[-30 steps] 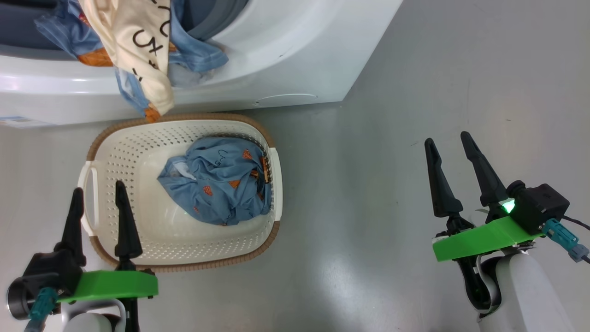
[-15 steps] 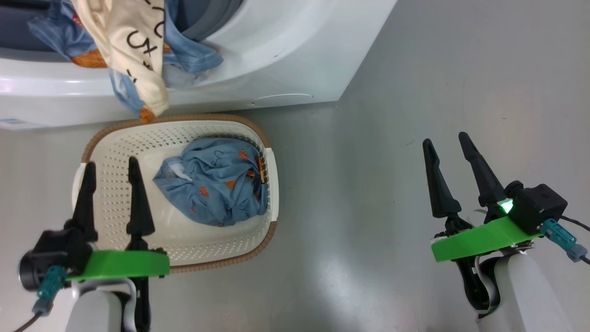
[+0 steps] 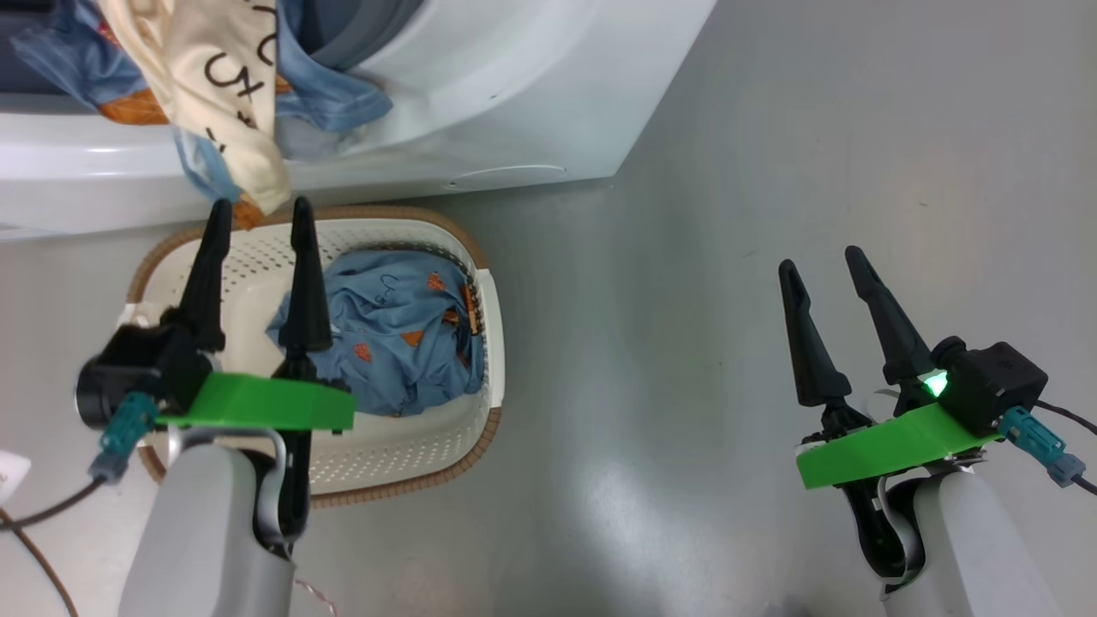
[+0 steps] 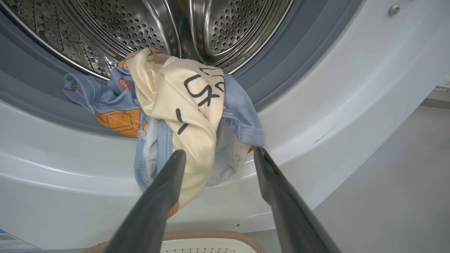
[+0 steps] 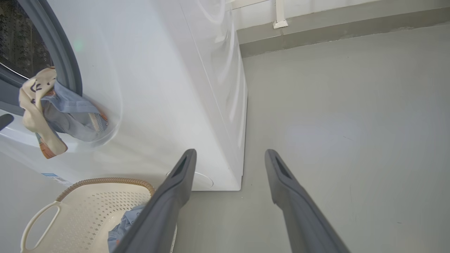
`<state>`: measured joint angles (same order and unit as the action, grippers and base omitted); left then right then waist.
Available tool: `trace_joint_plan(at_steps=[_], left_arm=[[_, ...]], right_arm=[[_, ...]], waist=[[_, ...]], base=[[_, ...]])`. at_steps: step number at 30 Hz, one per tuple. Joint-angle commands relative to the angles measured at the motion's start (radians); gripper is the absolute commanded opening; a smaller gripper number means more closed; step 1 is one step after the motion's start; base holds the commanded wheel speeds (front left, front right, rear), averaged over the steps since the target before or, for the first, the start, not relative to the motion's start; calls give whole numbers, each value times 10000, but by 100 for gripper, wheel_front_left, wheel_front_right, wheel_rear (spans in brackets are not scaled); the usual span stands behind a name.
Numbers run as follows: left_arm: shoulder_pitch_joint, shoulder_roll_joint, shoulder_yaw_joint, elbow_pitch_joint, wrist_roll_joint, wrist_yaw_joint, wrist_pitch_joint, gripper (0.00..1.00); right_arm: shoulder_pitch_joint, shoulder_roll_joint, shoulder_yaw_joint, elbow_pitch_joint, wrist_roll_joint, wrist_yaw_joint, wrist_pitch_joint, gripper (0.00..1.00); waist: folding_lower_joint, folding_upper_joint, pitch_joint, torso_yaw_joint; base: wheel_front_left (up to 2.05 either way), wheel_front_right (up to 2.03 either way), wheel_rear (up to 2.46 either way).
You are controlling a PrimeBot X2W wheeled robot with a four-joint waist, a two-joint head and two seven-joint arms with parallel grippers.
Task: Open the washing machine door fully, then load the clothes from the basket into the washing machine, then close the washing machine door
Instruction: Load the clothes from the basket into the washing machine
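Note:
The washing machine (image 3: 480, 94) stands open at the top of the head view, its steel drum (image 4: 218, 28) bare inside; its door is out of view. A cream and blue garment (image 4: 182, 105) hangs out over the grey gasket and down the front. Below it, the cream basket (image 3: 411, 441) holds a bundle of blue clothes (image 3: 394, 334) with orange marks. My left gripper (image 3: 259, 210) is open above the basket's far side, its fingertips just short of the hanging garment (image 3: 214, 94). My right gripper (image 3: 821, 261) is open over bare floor to the right.
Grey floor (image 3: 728, 171) spreads to the right of the machine as far as a wall skirting (image 5: 334, 31). A cable and a white object lie at the lower left of the head view. The basket's brown rim (image 4: 211, 234) sits close against the machine's front.
My left gripper has moved forward from the basket's near edge, across it, up to the garment hanging from the machine. The right gripper has stayed put. The head camera has shifted slightly.

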<state>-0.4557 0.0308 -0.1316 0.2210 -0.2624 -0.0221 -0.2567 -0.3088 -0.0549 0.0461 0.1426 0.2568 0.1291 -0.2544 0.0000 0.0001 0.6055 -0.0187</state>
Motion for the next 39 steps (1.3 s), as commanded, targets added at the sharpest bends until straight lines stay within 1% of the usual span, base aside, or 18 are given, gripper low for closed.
trace_joint_plan(at_steps=[1,6,10,15,25,31,38,39], left_arm=[[-54,195,255,-122,123,-25,-51,100],[-561,195,292,424,-82,-83,-51,100],[-954,195,256,706,24,-282,-51,100],[-1436,195,422,1227,-37,-393,-51,100],[-2602,195,1086,2226,-644,-336,-51,100],[-3237,195,1311,2703,-1245,-469,-51,100],[-3773,195,1506,2921,-1300,-620,-51,100],[-3812,195,1552,2904,-1325,-652,-51,95]], right_arm=[[156,47,252,-209,96,16,-74,100],[182,47,268,-205,146,16,-74,100],[175,47,196,-262,147,16,-74,100],[140,47,221,-327,186,16,-74,100],[108,47,154,-417,263,16,-74,100],[75,47,187,-418,286,16,-74,100],[26,47,206,-393,323,16,-74,100],[12,47,210,-384,330,16,-74,100]], waist=[[0,-1,43,-44],[0,-1,218,-181],[0,-1,367,-250],[0,-1,640,-394],[0,-1,1107,-541],[0,-1,1240,-561],[0,-1,1260,-583],[0,-1,1255,-590]], base=[[0,0,0],[0,0,0],[0,0,0],[0,0,0],[0,0,0],[0,0,0],[0,0,0],[0,0,0]])
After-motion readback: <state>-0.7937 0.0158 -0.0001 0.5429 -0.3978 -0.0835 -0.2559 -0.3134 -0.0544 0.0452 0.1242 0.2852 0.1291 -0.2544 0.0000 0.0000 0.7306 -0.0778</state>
